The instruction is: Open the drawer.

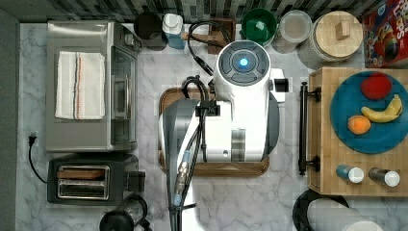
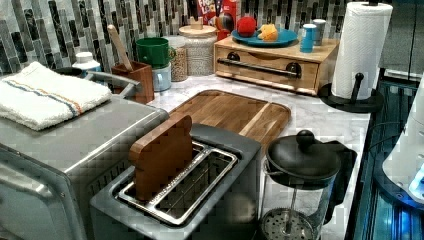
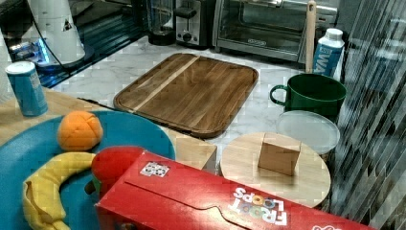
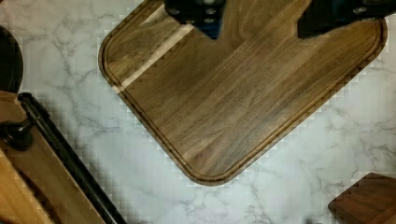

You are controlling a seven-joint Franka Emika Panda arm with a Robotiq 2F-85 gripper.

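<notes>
Your white marble desk (image 1: 288, 202) carries the dark wooden tray (image 4: 243, 102) directly beneath the jaws. The drawer (image 2: 272, 62) unit sits just beside them; toaster oven (image 1: 89, 86) and toaster (image 1: 89, 179) stand close together.

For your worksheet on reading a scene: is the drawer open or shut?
Shut. In the left view the drawer front sits flush with its wooden box, and its black handle lies close along it, with no gap showing.

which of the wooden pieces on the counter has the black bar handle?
The drawer, the light bamboo box under the blue plate. Its handle runs along the front on two brackets. The dark tray has none.
</notes>
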